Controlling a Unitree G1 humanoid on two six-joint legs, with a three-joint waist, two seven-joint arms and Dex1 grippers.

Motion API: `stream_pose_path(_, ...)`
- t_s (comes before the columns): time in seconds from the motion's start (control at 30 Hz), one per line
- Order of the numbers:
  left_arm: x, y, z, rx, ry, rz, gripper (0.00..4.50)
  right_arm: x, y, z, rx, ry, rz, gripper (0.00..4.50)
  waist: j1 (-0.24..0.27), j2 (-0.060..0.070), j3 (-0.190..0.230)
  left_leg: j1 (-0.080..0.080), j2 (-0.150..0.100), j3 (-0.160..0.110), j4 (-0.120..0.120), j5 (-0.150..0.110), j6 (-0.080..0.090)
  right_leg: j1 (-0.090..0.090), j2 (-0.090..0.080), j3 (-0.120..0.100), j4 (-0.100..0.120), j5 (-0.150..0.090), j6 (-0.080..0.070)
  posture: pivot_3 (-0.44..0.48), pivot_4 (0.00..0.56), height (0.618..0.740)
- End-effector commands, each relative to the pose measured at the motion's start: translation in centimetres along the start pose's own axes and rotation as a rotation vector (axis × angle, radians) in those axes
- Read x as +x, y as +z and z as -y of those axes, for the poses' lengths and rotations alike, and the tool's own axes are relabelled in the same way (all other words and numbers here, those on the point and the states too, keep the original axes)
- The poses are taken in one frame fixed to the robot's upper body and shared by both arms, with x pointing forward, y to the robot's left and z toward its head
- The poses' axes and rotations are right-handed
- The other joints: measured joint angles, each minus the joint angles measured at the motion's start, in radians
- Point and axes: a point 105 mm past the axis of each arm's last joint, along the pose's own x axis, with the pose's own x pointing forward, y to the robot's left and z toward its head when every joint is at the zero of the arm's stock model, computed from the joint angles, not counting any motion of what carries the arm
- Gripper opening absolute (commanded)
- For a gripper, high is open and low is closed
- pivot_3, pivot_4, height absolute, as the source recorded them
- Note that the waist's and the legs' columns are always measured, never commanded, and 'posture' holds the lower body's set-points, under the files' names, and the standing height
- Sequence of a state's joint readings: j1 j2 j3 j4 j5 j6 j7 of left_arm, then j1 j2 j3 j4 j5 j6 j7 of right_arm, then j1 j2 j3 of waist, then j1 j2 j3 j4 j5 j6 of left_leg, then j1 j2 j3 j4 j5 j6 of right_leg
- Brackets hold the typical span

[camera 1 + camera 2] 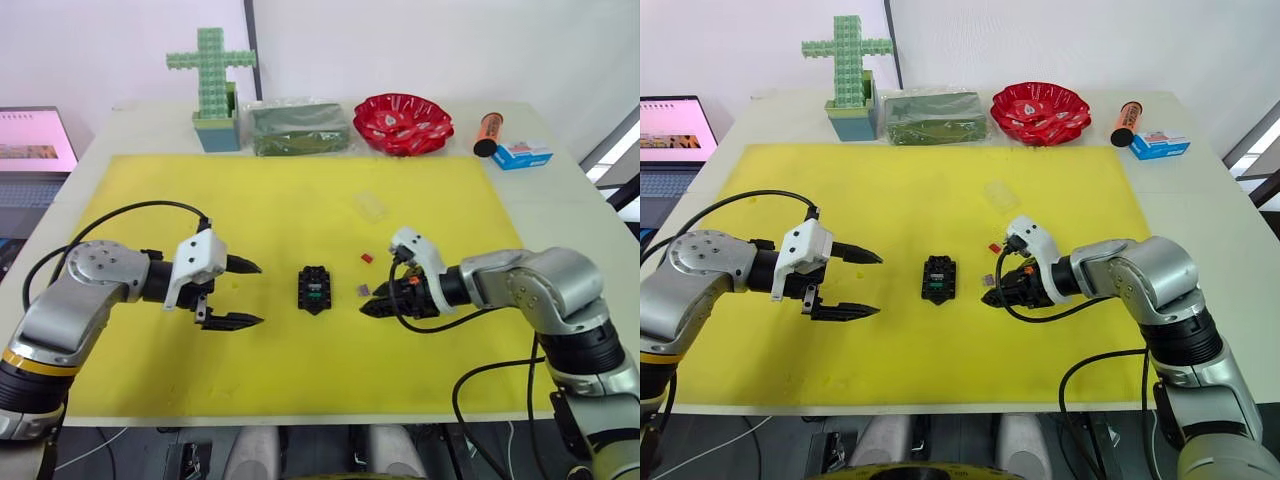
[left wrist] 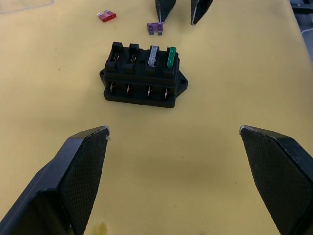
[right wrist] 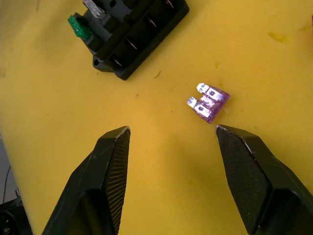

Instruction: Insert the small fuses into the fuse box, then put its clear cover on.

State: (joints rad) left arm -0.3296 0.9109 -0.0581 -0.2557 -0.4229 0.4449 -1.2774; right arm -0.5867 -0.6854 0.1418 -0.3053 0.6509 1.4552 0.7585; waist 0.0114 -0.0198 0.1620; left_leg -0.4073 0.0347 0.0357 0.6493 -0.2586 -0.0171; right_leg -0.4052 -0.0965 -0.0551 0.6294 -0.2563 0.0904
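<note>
- Right gripper (image 3: 168,134), jaws spread, hovers beside the purple fuse (image 3: 209,102), near the fuse box (image 2: 143,75); an off-centre pinch may flick it
- Left gripper (image 1: 245,293) also spread

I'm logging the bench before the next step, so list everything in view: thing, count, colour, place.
fuse box: 1, black, middle of the mat, between the two tools
seated fuses: 2, grey and green, side by side in the box's slots
purple fuse: 1, flat on the mat just ahead of the right tool
red fuse: 1, on the mat beyond the purple one
clear cover: 1, transparent, on the mat further back
mat: 1, yellow, covering the table
green packet: 1, back edge
block cross: 1, pale green, in a blue holder
red bowl: 1, back edge
orange cylinder: 1, back right
blue box: 1, beside it
laptop: 1, far left
left tool: open, empty
right tool: open, empty
</note>
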Motion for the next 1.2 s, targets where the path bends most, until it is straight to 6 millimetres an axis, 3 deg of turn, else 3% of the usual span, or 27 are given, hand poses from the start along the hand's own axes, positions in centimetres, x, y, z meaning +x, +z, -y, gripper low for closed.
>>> stream_pose_path(0.03, -0.2, 0.7, -0.1, 0.047, 0.008, 0.002, 4.5, -0.4, 0.7, 0.0, 0.002, 0.005, 0.041, 2.89, 0.0, 0.0, 0.0, 0.0, 0.0, 0.0, 0.0, 0.0, 0.0, 0.0, 0.0, 0.0, 0.0, 0.0, 0.0, 0.0, 0.15, 0.74)
stream_pose_path(0.5, -0.1, 0.6, -0.6, 0.069, 0.045, -0.007, 4.5, 1.6, 0.1, 0.2, 0.327, 0.13, 0.101, 2.89, -0.002, 0.0, 0.0, 0.0, 0.0, 0.0, 0.0, 0.0, 0.0, 0.0, 0.0, 0.0, 0.0, 0.0, 0.0, 0.0, 0.15, 0.74)
stream_pose_path(0.8, 0.0, 0.5, -0.6, 0.074, 0.053, -0.008, 4.5, 1.7, -0.6, 1.3, 0.404, 0.101, 0.113, 2.89, -0.004, 0.0, -0.001, 0.001, 0.0, 0.0, -0.001, 0.0, 0.0, 0.0, 0.001, 0.0, 0.0, 0.0, 0.0, 0.0, 0.15, 0.74)
stream_pose_path(0.9, 0.0, 0.6, -0.6, 0.074, 0.054, -0.008, 4.5, 1.4, -0.5, 1.6, 0.414, 0.091, 0.128, 2.33, -0.004, 0.0, -0.001, 0.001, 0.0, 0.0, -0.001, 0.0, 0.0, 0.0, 0.001, 0.0, 0.0, 0.0, 0.0, 0.0, 0.15, 0.74)
stream_pose_path(1.1, 0.2, 0.6, -0.6, 0.075, 0.052, -0.004, 4.5, 1.2, -0.2, 1.8, 0.413, 0.079, 0.139, 0.22, -0.003, 0.0, -0.001, 0.001, 0.0, 0.0, -0.001, 0.0, 0.0, 0.0, 0.001, 0.0, 0.0, 0.0, 0.0, 0.0, 0.15, 0.74)
stream_pose_path(1.2, 0.2, 0.6, -0.6, 0.077, 0.051, -0.004, 4.5, 1.2, -0.1, 2.0, 0.415, 0.075, 0.142, 0.05, -0.003, 0.0, -0.001, 0.001, 0.0, 0.0, -0.001, 0.0, 0.0, 0.0, 0.001, 0.0, 0.0, 0.0, 0.0, 0.0, 0.15, 0.74)
